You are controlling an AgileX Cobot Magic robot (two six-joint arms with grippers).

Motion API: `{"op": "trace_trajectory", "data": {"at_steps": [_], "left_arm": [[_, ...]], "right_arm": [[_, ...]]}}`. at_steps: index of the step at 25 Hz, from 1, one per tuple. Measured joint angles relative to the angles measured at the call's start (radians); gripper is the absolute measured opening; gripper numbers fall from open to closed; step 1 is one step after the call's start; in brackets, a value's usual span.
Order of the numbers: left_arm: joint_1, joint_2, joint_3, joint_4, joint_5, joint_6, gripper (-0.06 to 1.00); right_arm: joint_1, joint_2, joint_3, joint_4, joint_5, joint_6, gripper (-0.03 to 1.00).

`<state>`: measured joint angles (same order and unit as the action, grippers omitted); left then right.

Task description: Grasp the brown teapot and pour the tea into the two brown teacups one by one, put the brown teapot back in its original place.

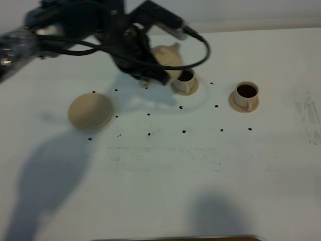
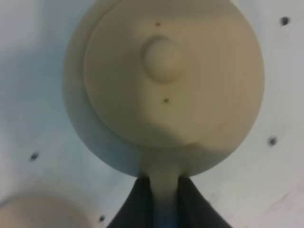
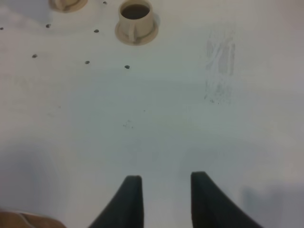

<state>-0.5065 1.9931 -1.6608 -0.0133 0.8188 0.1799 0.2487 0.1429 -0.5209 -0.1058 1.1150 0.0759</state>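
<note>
My left gripper (image 1: pixel 153 70) is shut on the loop handle of the brown teapot (image 1: pixel 168 55), held just behind and left of the left teacup (image 1: pixel 184 81). In the left wrist view the two dark fingers (image 2: pixel 142 202) clamp the handle, with the teapot's (image 2: pixel 164 80) knobbed lid facing the camera. The left teacup and the right teacup (image 1: pixel 246 95) stand on small saucers, and both look dark inside. The flat beige disc (image 1: pixel 90 110) lies bare at the left. My right gripper (image 3: pixel 166 199) is open and empty above the bare table, with the right teacup (image 3: pixel 135 21) far ahead of it.
Small black dots mark the white table (image 1: pixel 165 165) around the cups and the disc. A blurred beige round shape (image 2: pixel 38 213) shows under the teapot in the left wrist view. The left arm's cables (image 1: pixel 200 50) loop above the left teacup. The right arm is out of the exterior view.
</note>
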Motion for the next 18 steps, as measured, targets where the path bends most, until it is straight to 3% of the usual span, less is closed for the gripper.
{"op": "trace_trajectory", "data": {"at_steps": [10,18], "left_arm": [[0.161,-0.288,0.426,-0.012,-0.15,-0.053,0.16],[0.275,-0.435,0.61,-0.015,-0.183,-0.071,0.16]], "right_arm": [[0.0,0.0,0.0,0.0,0.0,0.0,0.24],[0.0,0.0,0.0,0.0,0.0,0.0,0.24]]}}
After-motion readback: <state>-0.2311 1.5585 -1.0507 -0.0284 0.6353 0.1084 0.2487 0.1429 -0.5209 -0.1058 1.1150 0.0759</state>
